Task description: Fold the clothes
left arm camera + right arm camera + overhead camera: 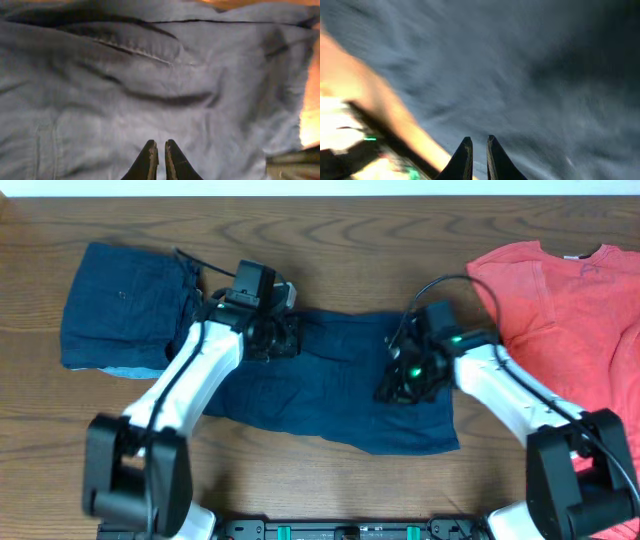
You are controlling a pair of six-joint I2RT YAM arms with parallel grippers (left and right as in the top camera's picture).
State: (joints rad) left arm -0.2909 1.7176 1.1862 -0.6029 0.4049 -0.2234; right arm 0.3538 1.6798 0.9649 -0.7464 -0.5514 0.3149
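A dark blue garment [340, 395] lies spread flat in the middle of the table. It fills the left wrist view [150, 75], with creases and a seam, and the blurred right wrist view [545, 75]. My left gripper [285, 338] [161, 145] is over the garment's upper left part, fingers together with nothing between them. My right gripper [395, 388] [479, 141] is over its right part, near the edge, fingers nearly together and empty. A red T-shirt [570, 310] lies flat at the right.
A folded dark blue garment [125, 305] sits at the far left, with a light blue piece [130, 370] showing under its front edge. The wooden table [330, 230] is bare at the back. Cables run from both wrists.
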